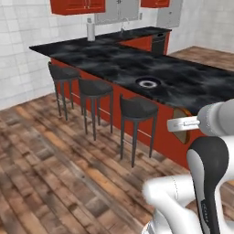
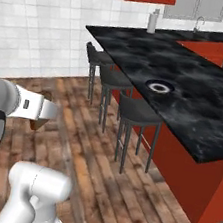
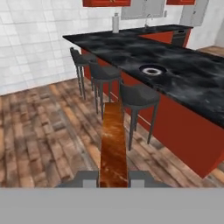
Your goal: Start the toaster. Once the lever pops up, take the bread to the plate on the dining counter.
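Carrying step: the two-finger gripper (image 3: 113,178), clamped on the tan, brown-crusted bread slice (image 3: 113,144), must next reach the navy-rimmed round plate (image 3: 152,70) on the far black marble dining counter (image 3: 197,83).

The worktop (image 1: 192,82) of the dining counter runs from upper left to right of the left base view, the plate (image 1: 148,82) lying on it near its front edge. Three stools (image 1: 95,89) stand in a row along that edge. At centre right, the bread (image 1: 183,125) sits between the fingers (image 1: 179,124).
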